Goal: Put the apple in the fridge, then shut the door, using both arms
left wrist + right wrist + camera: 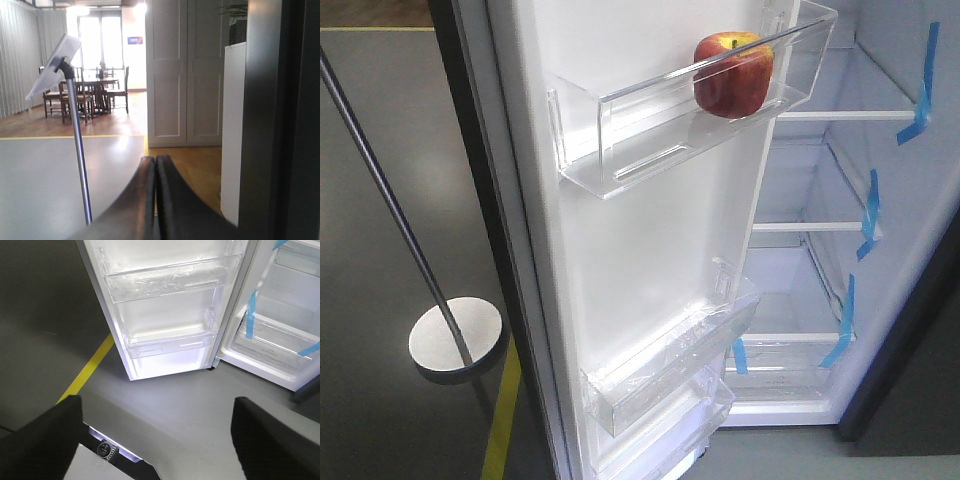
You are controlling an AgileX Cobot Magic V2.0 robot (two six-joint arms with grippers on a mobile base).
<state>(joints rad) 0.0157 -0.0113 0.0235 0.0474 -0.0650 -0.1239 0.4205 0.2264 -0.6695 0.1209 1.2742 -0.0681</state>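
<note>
With the apple (733, 75) seated in the door's (650, 260) upper bin (620, 110), above the splayed, empty right gripper (157, 405), and the left gripper (155, 162) pinched shut beside a dark panel (270, 125), probably ready for pushing.

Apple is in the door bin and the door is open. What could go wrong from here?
1. The apple lies loose in the shallow clear bin; a hard swing of the door could roll it or jolt it out.
2. A stand's pole rises just outside the door; reaching round to push the door shut could knock it.
</note>
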